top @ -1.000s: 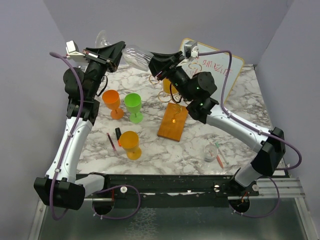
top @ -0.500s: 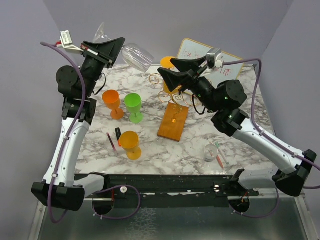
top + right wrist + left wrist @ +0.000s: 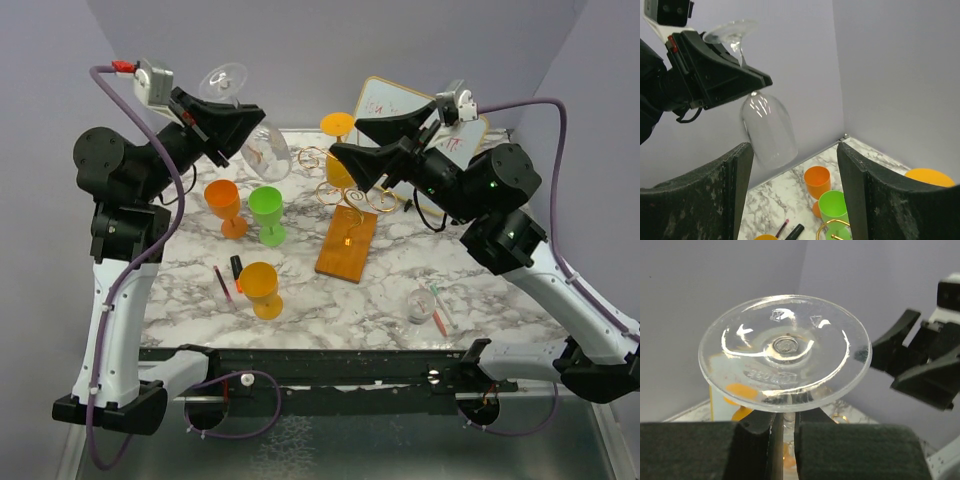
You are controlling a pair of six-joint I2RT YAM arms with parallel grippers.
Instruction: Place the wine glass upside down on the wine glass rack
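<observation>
The clear wine glass [image 3: 262, 148] hangs upside down in the air, foot [image 3: 785, 352] on top and bowl [image 3: 767, 130] below. My left gripper [image 3: 236, 122] is shut on its stem [image 3: 785, 422], left of the rack. The wine glass rack [image 3: 352, 190], gold wire on an orange-brown wooden base [image 3: 347, 245], stands at mid-table. An orange glass [image 3: 338, 168] hangs on it upside down. My right gripper [image 3: 346, 142] is open above the rack, to the right of the glass bowl and apart from it. Nothing lies between its fingers [image 3: 735, 200].
An orange goblet [image 3: 225, 205], a green goblet [image 3: 267, 212] and a yellow-orange goblet [image 3: 262, 287] stand left of the rack. A black marker [image 3: 237, 268] and a red pen [image 3: 223, 285] lie beside them. A whiteboard [image 3: 425, 135] leans at the back right. A small clear cup [image 3: 425, 303] stands beside pens.
My right gripper has opened, let go of the glass bowl and drawn back to the right. The left arm has swung the glass from lying sideways to foot-up.
</observation>
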